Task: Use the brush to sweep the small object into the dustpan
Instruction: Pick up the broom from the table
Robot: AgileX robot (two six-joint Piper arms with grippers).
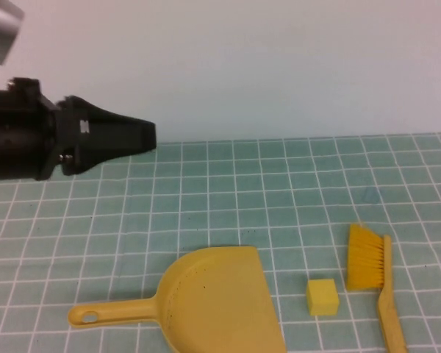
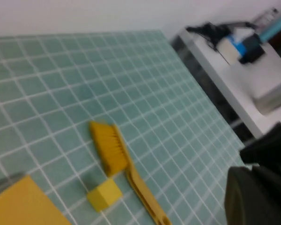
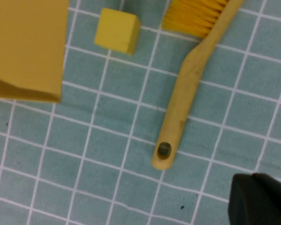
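Observation:
A yellow dustpan lies at the near middle of the green tiled mat, with its handle pointing left. A small yellow cube sits just right of the pan's open edge. A yellow brush lies right of the cube, bristles away from me and handle toward me. My left gripper hovers high at the far left, shut and empty, pointing right. The left wrist view shows the brush, cube and pan corner. My right gripper is shut and empty, above the mat near the tip of the brush handle. The cube and pan also show there.
The green mat ends at a pale wall at the back. In the left wrist view, a white bench with a blue and white device stands beyond the mat's right edge. A silver object is at the far left top.

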